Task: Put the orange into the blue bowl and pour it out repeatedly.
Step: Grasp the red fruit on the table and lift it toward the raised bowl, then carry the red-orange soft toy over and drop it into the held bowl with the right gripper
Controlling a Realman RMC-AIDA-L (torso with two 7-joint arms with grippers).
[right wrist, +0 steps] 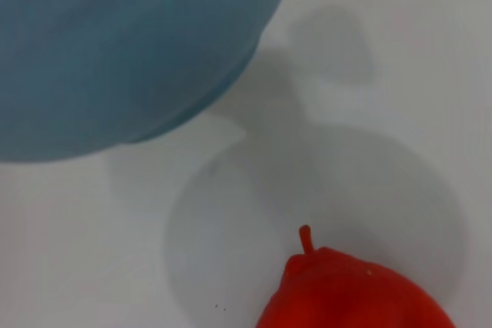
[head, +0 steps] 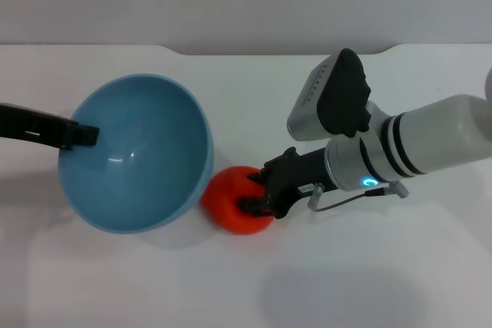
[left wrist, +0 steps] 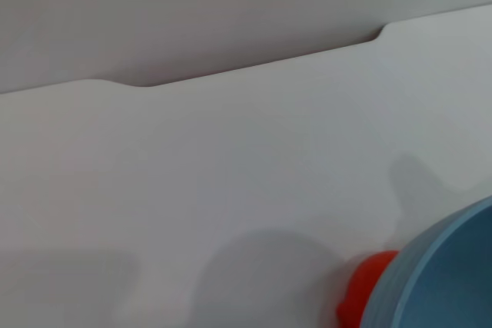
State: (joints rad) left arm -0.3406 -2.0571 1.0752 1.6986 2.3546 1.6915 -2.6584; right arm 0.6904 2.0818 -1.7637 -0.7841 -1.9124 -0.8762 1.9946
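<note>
The blue bowl (head: 134, 151) is held up off the table and tilted, its empty inside facing me. My left gripper (head: 86, 134) is shut on its left rim. The orange (head: 229, 202) is at the table surface just right of the bowl's lower edge. My right gripper (head: 256, 192) reaches in from the right, and its black fingers (head: 257, 207) are closing on the orange's right side. The left wrist view shows part of the bowl (left wrist: 442, 278) with the orange (left wrist: 361, 291) behind it. The right wrist view shows the bowl's outside (right wrist: 115, 44) and the orange's stem end (right wrist: 350, 293).
The white table (head: 231, 289) runs to a straight back edge with a shallow notch (head: 184, 51) against a grey wall. No other objects are in view.
</note>
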